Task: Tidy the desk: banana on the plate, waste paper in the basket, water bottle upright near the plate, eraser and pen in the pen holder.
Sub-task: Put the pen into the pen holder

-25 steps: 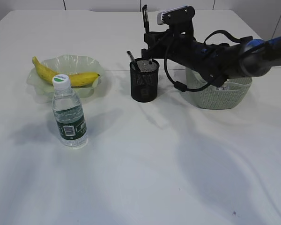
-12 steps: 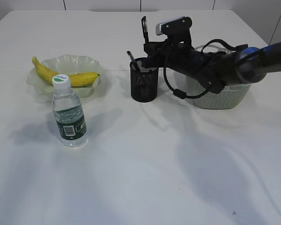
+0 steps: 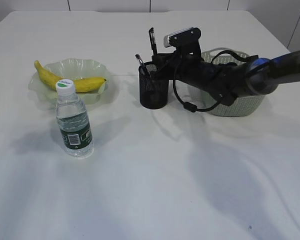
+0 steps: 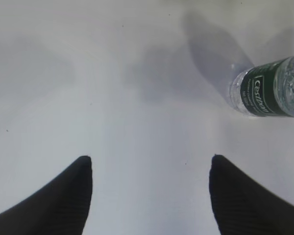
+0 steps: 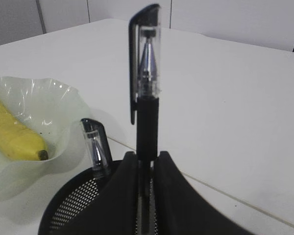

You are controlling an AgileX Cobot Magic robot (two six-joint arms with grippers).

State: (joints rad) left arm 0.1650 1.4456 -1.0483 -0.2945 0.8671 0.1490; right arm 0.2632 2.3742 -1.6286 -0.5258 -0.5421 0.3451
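exterior view: right gripper (image 3: 155, 59) reaches across to the pen holder (image 3: 154, 92), clamped on a black pen (image 3: 152, 41) that stands upright, cap end up, directly over the holder's mouth; a second pen (image 3: 140, 63) already leans in the cup at its left rim; banana (image 3: 65, 81) lies in the plate (image 3: 92, 67); water bottle (image 3: 74, 120) stands upright just in front of the plate; basket (image 3: 240, 102) sits behind the right arm, contents hidden; eraser not visible; desk (image 3: 150, 190) otherwise bare.

left wrist view: left gripper (image 4: 149, 188) hovers over bare desk, jaws spread wide, holding nothing; the bottle's label shows at the right edge, well off to one side.

right wrist view: fingers (image 5: 171, 196) pinch the pen's lower barrel; its long axis runs vertical, lower end pointing into the mesh cup below; judgement: the drop turns on that axis staying plumb over the opening and clearing the leaning pen; right arm is the one placed for it.
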